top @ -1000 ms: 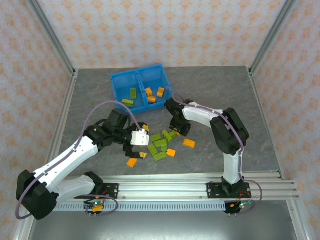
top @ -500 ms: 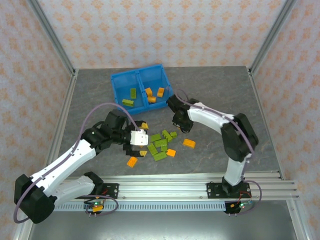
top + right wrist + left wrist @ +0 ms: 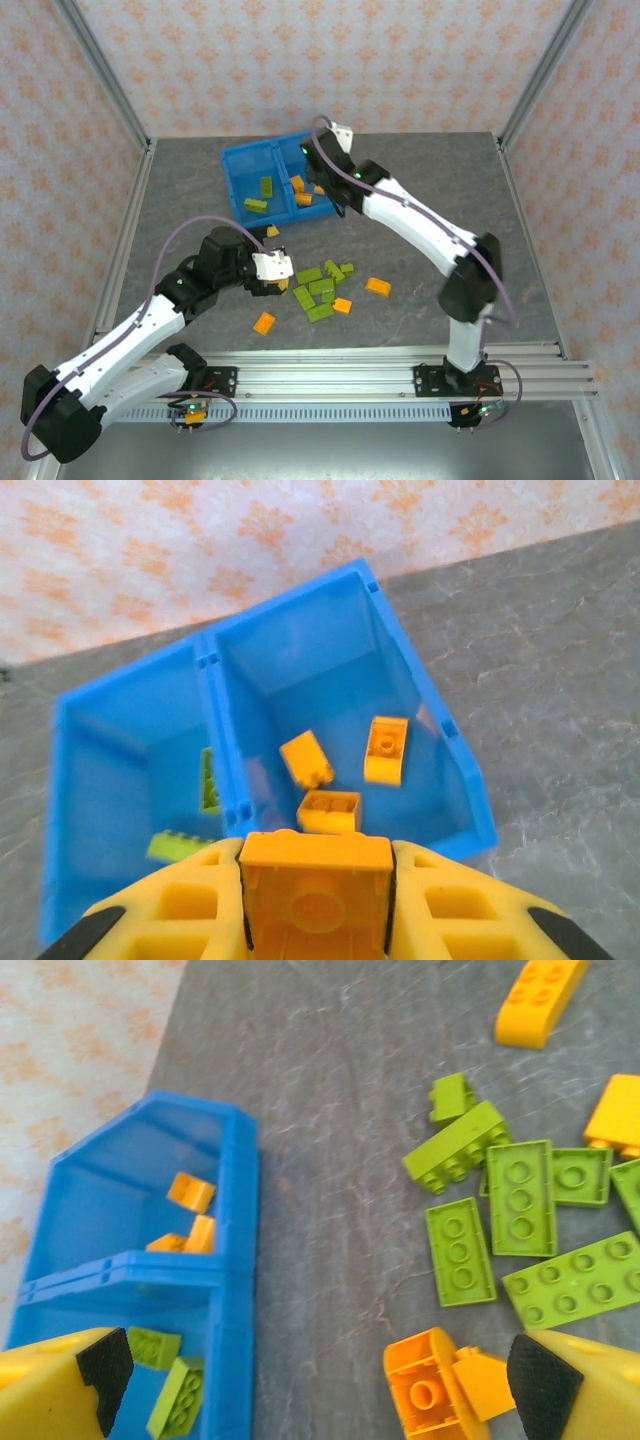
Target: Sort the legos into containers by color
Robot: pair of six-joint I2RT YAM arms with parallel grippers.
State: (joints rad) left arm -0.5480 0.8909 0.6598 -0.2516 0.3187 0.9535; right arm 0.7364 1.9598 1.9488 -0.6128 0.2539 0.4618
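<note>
Loose legos (image 3: pixel 322 288) lie on the table (image 3: pixel 180 200) before the bin (image 3: pixel 250 168).

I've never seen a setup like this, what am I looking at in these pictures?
These are two robot arms bolted to a table. One picture looks down from above; the other two come from cameras on each wrist, so the yellow fingers are its own. Loose green bricks and orange bricks lie on the table. The blue bin has green pieces in one half, orange in the other. The right gripper holds an orange brick by the bin; the left gripper is open near the pile.
</note>
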